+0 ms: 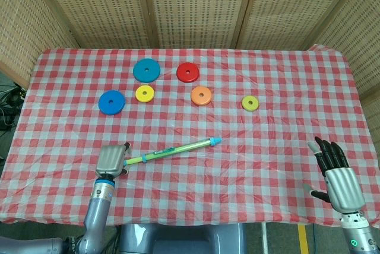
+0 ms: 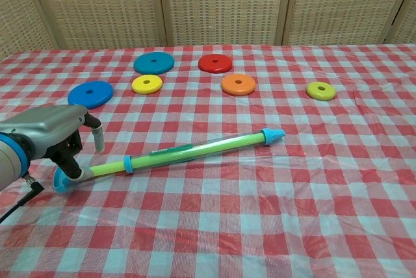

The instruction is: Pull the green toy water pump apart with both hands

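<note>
The green toy water pump lies slanted on the red checked tablecloth. Its blue nozzle points right and its blue T-handle lies at the left end. My left hand hovers over the handle end, hiding the handle in the head view. Its fingers are spread on both sides of the thin rod, and I see no closed grip on it. My right hand shows only in the head view, near the table's front right edge. Its fingers are apart, it holds nothing, and it is far from the pump.
Several flat discs lie behind the pump: teal, red, blue, yellow, orange and lime. A wicker screen stands behind the table. The front edge of the table is close to both hands.
</note>
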### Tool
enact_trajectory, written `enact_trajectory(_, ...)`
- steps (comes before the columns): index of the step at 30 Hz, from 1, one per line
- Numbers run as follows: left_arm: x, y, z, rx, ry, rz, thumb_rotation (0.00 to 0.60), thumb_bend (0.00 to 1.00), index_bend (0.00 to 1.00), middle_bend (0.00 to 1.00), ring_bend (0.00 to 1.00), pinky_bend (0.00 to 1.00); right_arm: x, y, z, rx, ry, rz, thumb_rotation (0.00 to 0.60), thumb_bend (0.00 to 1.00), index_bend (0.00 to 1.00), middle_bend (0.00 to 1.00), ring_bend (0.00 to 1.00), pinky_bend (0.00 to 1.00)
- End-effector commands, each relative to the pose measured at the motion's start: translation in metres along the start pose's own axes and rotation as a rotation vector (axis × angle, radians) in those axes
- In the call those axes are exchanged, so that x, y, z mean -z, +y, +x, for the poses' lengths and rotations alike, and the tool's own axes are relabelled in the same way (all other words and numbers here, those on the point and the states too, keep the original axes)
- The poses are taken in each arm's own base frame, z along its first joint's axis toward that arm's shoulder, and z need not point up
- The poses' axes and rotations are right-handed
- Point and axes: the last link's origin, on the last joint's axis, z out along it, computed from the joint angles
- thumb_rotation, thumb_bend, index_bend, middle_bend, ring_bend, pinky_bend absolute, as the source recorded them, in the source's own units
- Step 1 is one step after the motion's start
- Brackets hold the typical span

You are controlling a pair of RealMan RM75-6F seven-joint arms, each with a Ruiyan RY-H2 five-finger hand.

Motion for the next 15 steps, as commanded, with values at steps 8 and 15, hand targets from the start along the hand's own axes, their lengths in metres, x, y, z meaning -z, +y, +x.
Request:
enact_trajectory(8, -0.005, -0.003, -0.010, 0.000, -0.025, 0.030, 0.600, 0.26, 0.46, 0.94, 0.90, 0.77, 0.000, 0.000, 0.001, -0.007, 0.003, 0.002, 0.600, 0.10, 0.01, 0.00, 0.00, 0.00)
enact_trajectory(15, -0.010, -0.005, -0.019, -0.010, -0.048, 0.037, 0.600, 0.26, 0.46, 0.94, 0.90, 0.77, 0.000, 0.000, 0.000, -0.008, 0.001, 0.004, 0.600, 0.10, 0.01, 0.00, 0.00, 0.00)
